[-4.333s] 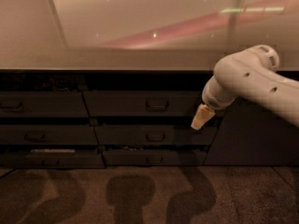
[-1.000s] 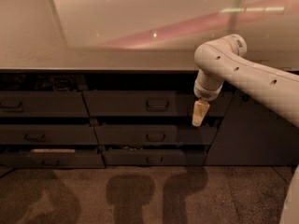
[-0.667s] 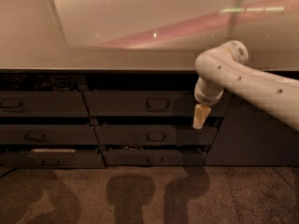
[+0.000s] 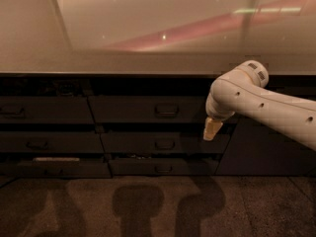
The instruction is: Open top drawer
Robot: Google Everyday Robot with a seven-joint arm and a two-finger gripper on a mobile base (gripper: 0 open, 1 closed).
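The top drawer point(image 4: 148, 109) is the wide dark grey front just under the counter, with a small loop handle point(image 4: 167, 109) at its centre. Its front stands flush in the row and nothing of its inside shows. My gripper point(image 4: 212, 129) is a pale tip pointing down from the white arm point(image 4: 256, 102). It hangs to the right of the handle, at the drawer's lower right corner and in front of the cabinet face. It holds nothing that I can see.
A pale counter top point(image 4: 148, 28) runs above the drawers. Shorter drawer fronts point(image 4: 163, 143) lie below, and narrower ones point(image 4: 44, 110) to the left. A bottom left drawer point(image 4: 54, 168) is slightly open with something pale inside. A dark panel point(image 4: 266, 147) is to the right, and the floor point(image 4: 148, 206) lies below.
The arm's elbow has come down and the gripper has dropped a little. The drawers have not moved.
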